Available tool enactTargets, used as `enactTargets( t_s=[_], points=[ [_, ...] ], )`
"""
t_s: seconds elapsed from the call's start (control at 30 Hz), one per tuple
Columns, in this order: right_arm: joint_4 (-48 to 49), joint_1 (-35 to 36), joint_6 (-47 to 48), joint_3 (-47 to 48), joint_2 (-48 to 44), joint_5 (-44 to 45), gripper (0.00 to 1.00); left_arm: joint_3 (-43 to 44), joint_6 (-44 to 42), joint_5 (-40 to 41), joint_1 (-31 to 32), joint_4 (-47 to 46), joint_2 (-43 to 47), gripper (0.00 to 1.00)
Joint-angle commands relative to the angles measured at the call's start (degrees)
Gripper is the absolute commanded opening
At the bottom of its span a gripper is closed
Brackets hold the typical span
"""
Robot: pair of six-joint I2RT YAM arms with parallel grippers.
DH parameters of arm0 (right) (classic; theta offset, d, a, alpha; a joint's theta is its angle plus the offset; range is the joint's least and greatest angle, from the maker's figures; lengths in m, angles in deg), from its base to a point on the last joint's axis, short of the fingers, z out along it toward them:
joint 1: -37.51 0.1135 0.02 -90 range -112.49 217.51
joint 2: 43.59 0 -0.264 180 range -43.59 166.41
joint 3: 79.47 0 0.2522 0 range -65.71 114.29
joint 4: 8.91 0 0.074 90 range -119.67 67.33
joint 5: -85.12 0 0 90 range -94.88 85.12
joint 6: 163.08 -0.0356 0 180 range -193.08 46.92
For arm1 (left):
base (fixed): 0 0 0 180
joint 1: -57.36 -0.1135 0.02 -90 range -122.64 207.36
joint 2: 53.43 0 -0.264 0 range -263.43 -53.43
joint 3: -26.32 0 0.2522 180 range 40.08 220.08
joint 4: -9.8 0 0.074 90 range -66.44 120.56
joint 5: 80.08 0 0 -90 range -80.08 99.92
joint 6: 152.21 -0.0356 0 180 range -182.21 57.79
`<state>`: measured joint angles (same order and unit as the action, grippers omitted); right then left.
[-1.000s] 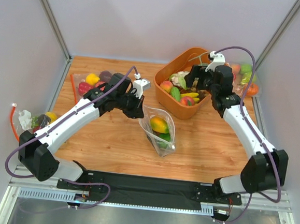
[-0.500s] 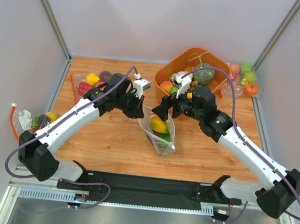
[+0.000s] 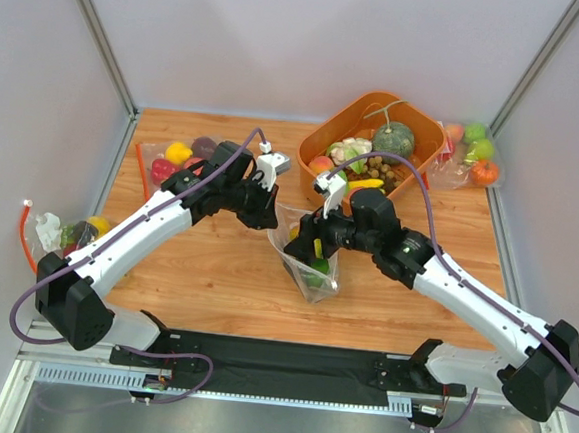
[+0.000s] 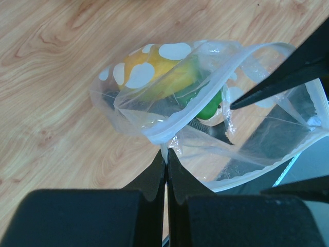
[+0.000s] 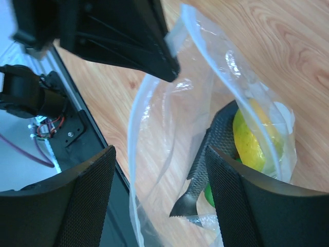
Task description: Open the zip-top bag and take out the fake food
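A plain bag of fruit point(image 3: 179, 156) sits left of the orange bin point(image 3: 331, 130). The zip-top bag point(image 3: 317, 282) lies just in front of the bin, long axis pointing away, mouth toward it. My left gripper point(image 4: 166, 159) is pinched tight on its rim. The right gripper point(image 5: 159, 154) gapes wide at the mouth, over the fake food point(image 4: 154, 72), holding nothing.

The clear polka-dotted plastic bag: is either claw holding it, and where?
The left gripper pinches the clear polka-dotted zip-top bag by its open rim; the right gripper is open.
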<state>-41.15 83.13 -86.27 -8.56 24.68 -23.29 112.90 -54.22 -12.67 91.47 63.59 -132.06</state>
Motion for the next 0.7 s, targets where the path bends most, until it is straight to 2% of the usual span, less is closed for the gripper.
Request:
enactTargets(
  t_s=[0.0,0.3,0.67],
  points=[
    [-0.8,0.3,-2.2,-0.1,1.6,3.8,0.71,2.3,-0.8,-0.8,0.2,0.0,0.2,0.00],
    [-2.3,0.1,-3.0,0.3,4.6,14.9,0.70,2.3,-0.7,-1.2,0.2,0.1,0.4,0.00],
    [-2.4,1.7,2.8,2.7,11.7,17.2,0.71,2.4,-0.8,-2.4,0.2,0.1,-0.3,0.00]
  ],
)
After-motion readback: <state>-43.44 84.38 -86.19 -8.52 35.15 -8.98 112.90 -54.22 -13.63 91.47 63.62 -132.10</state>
